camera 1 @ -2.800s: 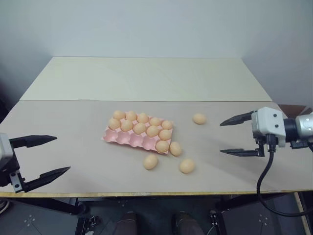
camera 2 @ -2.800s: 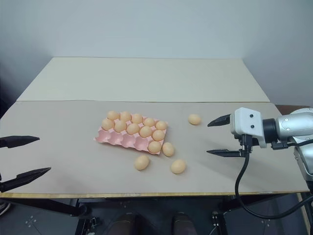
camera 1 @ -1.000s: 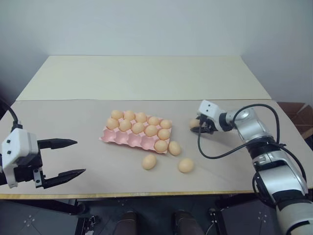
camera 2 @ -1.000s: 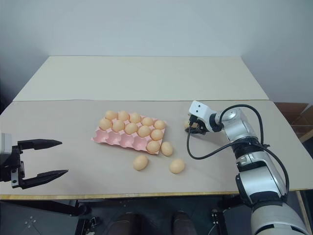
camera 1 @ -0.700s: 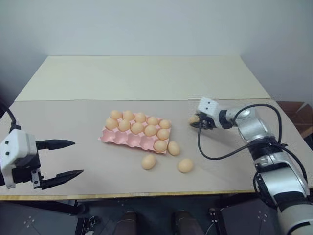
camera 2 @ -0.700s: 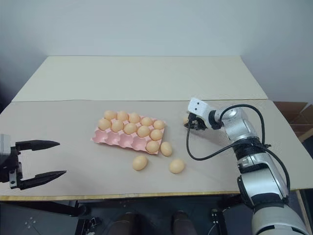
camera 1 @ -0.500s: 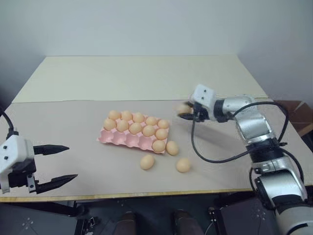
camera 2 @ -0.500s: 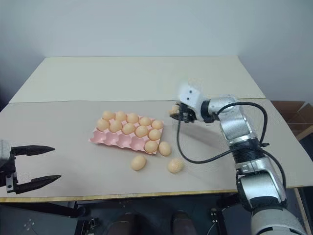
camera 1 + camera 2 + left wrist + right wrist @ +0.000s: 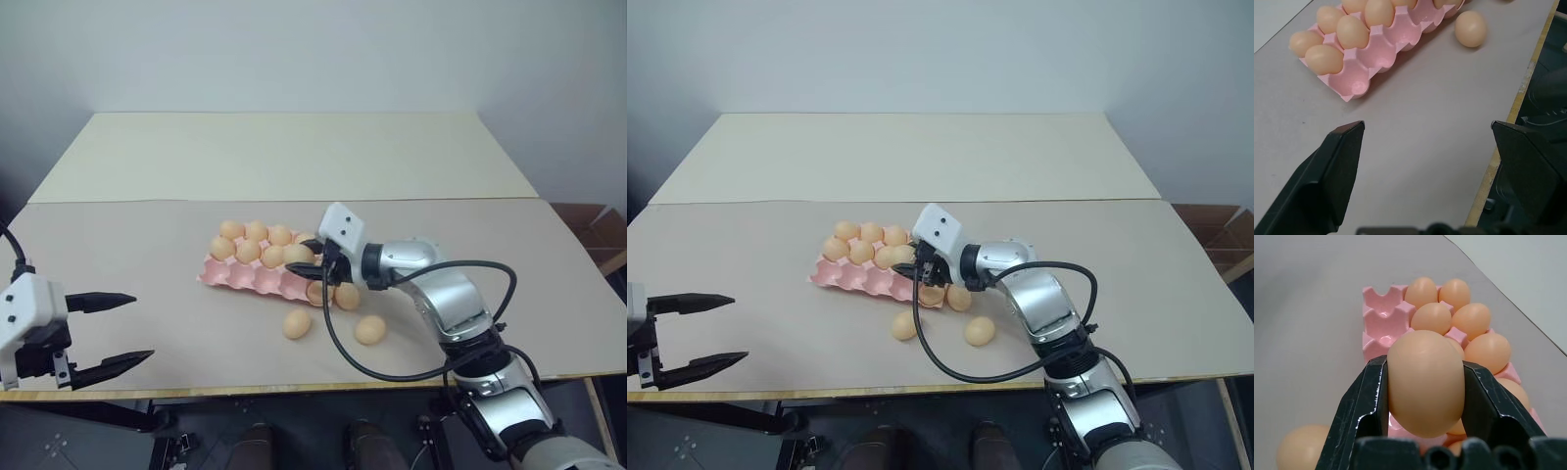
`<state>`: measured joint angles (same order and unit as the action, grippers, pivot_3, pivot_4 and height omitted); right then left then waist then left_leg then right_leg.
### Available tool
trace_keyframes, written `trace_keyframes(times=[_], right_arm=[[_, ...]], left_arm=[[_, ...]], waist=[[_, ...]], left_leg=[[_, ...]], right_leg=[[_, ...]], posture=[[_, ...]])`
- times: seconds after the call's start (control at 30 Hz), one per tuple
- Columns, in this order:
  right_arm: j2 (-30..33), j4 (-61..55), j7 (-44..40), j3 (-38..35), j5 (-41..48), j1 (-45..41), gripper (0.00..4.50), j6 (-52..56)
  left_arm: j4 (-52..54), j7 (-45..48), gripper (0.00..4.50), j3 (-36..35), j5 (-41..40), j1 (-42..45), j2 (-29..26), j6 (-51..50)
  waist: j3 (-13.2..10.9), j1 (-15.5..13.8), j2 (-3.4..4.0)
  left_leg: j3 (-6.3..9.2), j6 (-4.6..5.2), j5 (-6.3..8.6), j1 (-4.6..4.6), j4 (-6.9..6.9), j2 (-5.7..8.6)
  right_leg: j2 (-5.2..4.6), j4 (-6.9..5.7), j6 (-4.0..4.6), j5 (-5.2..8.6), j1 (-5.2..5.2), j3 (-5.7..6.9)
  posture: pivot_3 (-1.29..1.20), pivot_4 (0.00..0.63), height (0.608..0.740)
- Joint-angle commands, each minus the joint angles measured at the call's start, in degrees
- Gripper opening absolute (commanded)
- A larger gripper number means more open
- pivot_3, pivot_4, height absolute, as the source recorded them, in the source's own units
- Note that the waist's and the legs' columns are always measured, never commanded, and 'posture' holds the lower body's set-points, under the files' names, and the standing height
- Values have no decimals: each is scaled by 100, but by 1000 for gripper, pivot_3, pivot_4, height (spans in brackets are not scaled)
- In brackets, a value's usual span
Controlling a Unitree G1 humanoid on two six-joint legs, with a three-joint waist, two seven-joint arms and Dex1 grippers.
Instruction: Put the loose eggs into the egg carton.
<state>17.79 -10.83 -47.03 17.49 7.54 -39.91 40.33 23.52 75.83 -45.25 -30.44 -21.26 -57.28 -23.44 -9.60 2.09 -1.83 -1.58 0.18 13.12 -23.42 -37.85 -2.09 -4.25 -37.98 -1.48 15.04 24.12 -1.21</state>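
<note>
Egg (image 9: pixel 1425 382) is clamped in the right pincer (image 9: pixel 315 261) above the carton (image 9: pixel 245 276); empty cups lie just below. Left pincer (image 9: pixel 110 333) stands apart near the tabletop (image 9: pixel 157 323) edge, bare surface ahead.

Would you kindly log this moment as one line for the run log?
right gripper: shut on egg, above egg carton | left gripper: open, empty | loose eggs on table: three

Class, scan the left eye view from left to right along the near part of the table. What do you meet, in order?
Left gripper → egg carton → loose egg → second loose egg.
</note>
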Motion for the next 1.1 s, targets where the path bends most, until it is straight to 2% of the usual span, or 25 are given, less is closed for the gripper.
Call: trace_keyframes(times=[0.03,0.17,0.43,0.73,0.83,1.1], right_arm=[[-64,-126,9,103,64,-38,1883,-215],[-206,72,61,290,-2,-61,1883,-376],[-225,445,194,410,-239,-55,4470,-839],[283,-187,-35,230,-121,40,4470,-779],[881,-727,-377,-29,120,224,4470,-574],[3165,-1821,-1802,-1243,1307,1147,4470,94]], left_arm=[[75,21,4500,-220,8,-23,-12,126],[102,13,4500,-239,4,-42,-1,113],[186,-6,4500,-290,-20,-117,28,77],[176,-70,4500,-109,-42,-10,19,119],[158,-66,4500,-71,-54,70,-6,129],[95,-24,4500,125,-128,272,-25,181]], waist=[[0,15,0],[0,34,-1],[0,34,-1],[0,31,0],[0,5,-1],[0,-101,-1]], left_leg=[[0,0,0,0,0,0],[0,0,0,1,0,-1],[0,0,0,0,0,-1],[1,0,0,-1,0,-2],[2,0,0,-3,0,0],[0,0,0,-1,0,1]], right_leg=[[0,0,0,0,0,0],[1,0,0,0,-1,0],[1,0,0,0,0,0],[0,1,0,0,0,0],[-2,3,0,0,-1,2],[-4,15,-1,1,-8,5]], posture=[[0,150,740],[0,150,740],[0,150,740],[0,150,740],[0,150,740],[0,150,740]])
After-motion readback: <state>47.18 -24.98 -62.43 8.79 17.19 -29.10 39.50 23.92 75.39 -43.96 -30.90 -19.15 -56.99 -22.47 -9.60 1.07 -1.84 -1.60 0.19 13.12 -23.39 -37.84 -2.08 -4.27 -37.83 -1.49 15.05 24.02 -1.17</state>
